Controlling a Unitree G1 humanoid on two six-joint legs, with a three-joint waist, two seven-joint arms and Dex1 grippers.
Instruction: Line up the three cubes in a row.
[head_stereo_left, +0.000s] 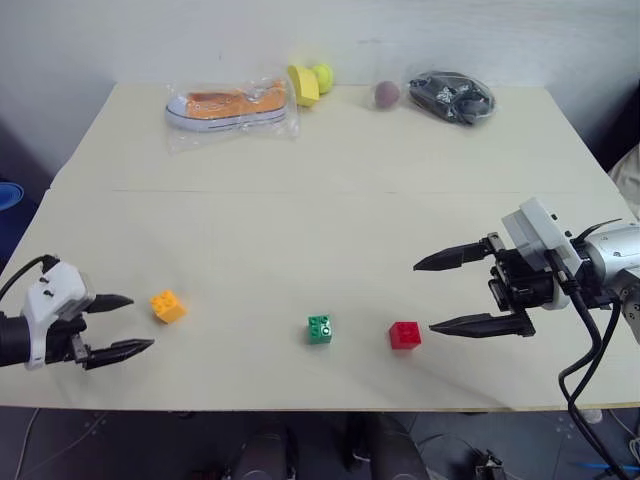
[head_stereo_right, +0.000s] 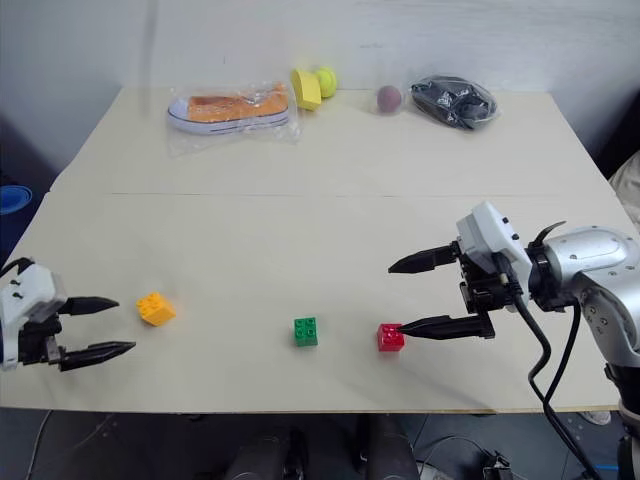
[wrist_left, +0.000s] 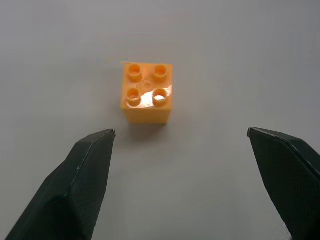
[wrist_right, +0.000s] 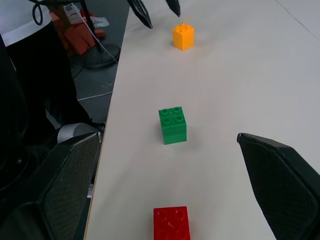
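Sitting near the front edge of the worktop (head_stereo_left: 300, 230), the three cubes form a rough row: orange cube (head_stereo_left: 167, 306) at the robot's left, green cube (head_stereo_left: 320, 328) in the middle, red cube (head_stereo_left: 405, 335) to the right. Green and red are near each other; orange lies well apart from green and slightly farther from the front edge. All three sit studs up, flat on the worktop, none touching another. Left end effector (head_stereo_left: 124, 324) hovers at the left edge of the worktop, released, fingers spread wide and gripping nothing; its tips point toward the orange cube, which lies just beyond them, not touched. Right end effector (head_stereo_left: 445, 295) is also released, fingers wide apart and empty, pointing toward the robot's left; its lower fingertip is just beside the red cube, contact cannot be told. At the far edge of the worktop: bagged orange shoe (head_stereo_left: 230, 108), a yellow block, a yellow-green ball (head_stereo_left: 310, 82), a dark reddish ball (head_stereo_left: 386, 94), and a bag of black items (head_stereo_left: 452, 97).
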